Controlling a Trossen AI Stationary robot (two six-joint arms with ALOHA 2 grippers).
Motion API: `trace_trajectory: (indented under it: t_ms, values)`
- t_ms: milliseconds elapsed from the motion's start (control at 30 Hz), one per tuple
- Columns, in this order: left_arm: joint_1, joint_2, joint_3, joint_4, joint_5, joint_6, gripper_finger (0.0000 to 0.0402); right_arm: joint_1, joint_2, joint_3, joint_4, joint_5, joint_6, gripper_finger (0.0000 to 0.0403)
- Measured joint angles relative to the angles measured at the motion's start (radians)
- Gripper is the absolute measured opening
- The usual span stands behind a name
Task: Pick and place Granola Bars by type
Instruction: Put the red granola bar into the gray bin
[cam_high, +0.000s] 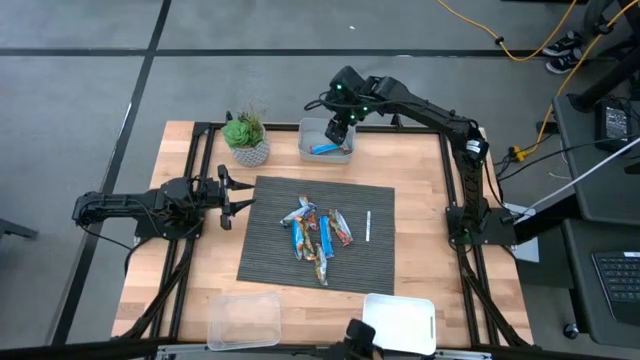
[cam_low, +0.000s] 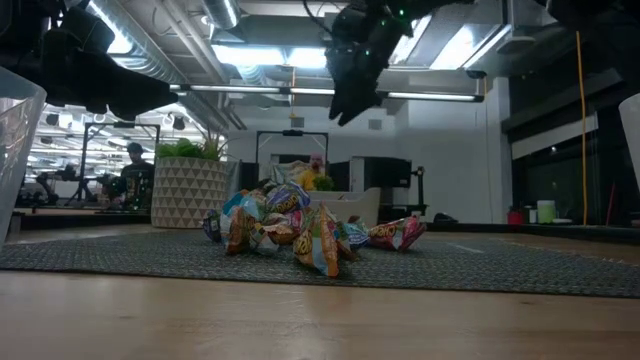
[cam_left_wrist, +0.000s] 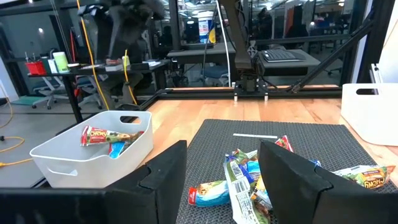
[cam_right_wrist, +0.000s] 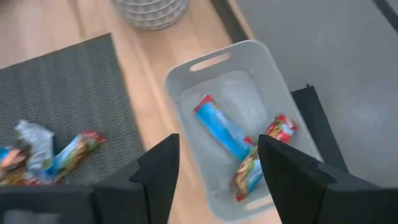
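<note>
Several shiny wrapped granola bars lie heaped on the dark mat (cam_high: 315, 232), (cam_low: 290, 235), (cam_left_wrist: 267, 180). A blue bar (cam_right_wrist: 222, 129) and a red-and-gold bar (cam_right_wrist: 261, 162) lie on the bottom of the white bin (cam_high: 327, 140), (cam_right_wrist: 236, 68) at the table's far edge. My right gripper (cam_high: 340, 125), (cam_right_wrist: 217, 180), (cam_low: 355, 75) hangs open and empty above that bin. My left gripper (cam_high: 228, 195), (cam_left_wrist: 221, 180) waits open at the mat's left edge, pointing toward the heap.
A thin white stick (cam_high: 368, 226) lies on the mat to the right of the heap. A potted plant (cam_high: 247, 138) stands left of the bin. A clear tub (cam_high: 245, 318) and a white tub (cam_high: 400, 322) sit at the near edge.
</note>
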Motion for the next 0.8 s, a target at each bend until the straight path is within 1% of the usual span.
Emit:
trace_trajectory:
  t_ms: [267,533,800]
  values:
    - [0.000,0.000,0.000,0.000,0.000,0.000,0.0190,0.114,-0.022,0.004,-0.182,0.014,0.052,0.0189]
    - [0.000,0.000,0.000,0.000,0.000,0.000,0.0191,0.270,-0.083,0.003,-0.259,0.178,0.155,0.0159]
    - [0.000,0.000,0.000,0.000,0.000,0.000,0.0191,0.457,-0.155,0.003,-0.338,0.391,0.312,0.0153]
